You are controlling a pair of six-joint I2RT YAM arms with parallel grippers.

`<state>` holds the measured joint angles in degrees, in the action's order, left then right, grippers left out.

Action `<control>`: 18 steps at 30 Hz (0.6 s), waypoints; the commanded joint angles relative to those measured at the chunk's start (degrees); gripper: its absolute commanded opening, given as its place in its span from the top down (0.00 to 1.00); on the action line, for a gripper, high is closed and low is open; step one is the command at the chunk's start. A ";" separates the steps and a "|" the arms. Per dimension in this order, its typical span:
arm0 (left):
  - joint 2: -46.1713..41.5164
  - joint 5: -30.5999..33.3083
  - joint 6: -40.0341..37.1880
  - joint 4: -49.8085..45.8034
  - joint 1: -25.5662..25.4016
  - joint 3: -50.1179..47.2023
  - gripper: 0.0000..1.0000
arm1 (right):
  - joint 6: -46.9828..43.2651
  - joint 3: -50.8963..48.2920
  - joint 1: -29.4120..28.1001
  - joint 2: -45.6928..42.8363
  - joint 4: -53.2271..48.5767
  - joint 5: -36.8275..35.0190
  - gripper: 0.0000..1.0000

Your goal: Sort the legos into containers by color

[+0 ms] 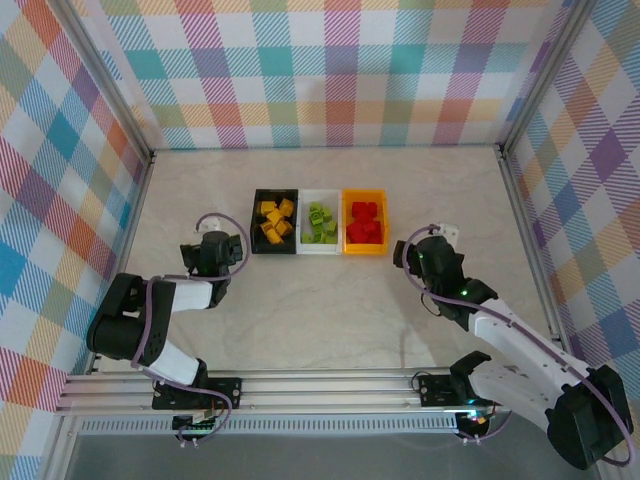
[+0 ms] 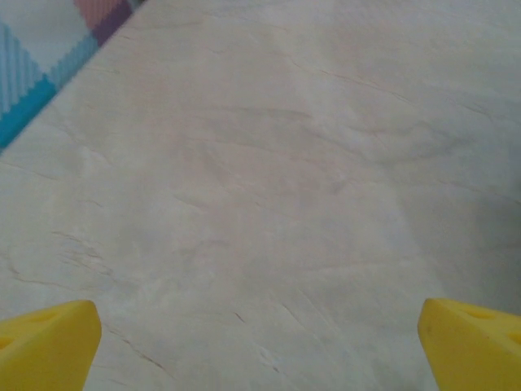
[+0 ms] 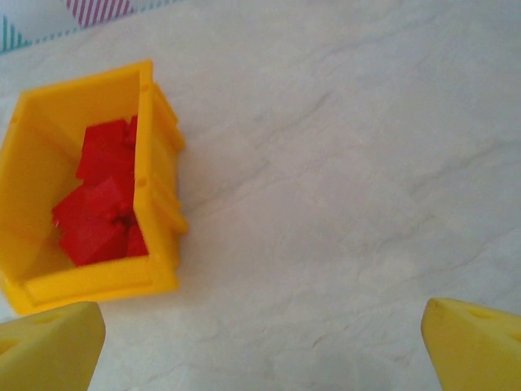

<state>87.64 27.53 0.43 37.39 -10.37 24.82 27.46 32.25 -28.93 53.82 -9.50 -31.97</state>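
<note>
Yellow-tipped and spread wide on nothing, your left gripper (image 1: 214, 250) crouches left of the white bin (image 1: 320, 250), your right gripper (image 1: 424, 256) to its right, both elbows folded.

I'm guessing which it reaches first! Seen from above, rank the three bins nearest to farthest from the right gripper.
From the right gripper:
1. orange bin, beside it
2. white bin, middle
3. black bin, far left

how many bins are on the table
3, side by side in a row mid-table: the black bin at left, the white bin in the middle, the orange bin at right.
</note>
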 commanded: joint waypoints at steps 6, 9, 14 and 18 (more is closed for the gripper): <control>1.53 -8.47 0.44 10.34 3.63 -1.93 0.00 | -16.30 -4.27 11.49 4.98 20.67 -3.60 0.00; 1.97 -8.36 0.34 11.61 3.69 -2.22 0.00 | -22.52 -7.99 15.06 11.99 34.73 -1.10 0.00; 1.85 -8.36 0.32 11.45 3.78 -2.13 0.00 | -27.21 -11.04 18.81 25.34 54.79 5.02 0.00; 1.81 -8.37 0.37 11.25 3.77 -2.13 0.00 | -27.17 -10.33 22.12 31.61 60.19 11.96 0.00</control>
<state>89.71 19.94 0.36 46.72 -7.40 22.00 2.85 21.43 -8.64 82.76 36.51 -25.74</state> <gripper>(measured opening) 0.997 0.997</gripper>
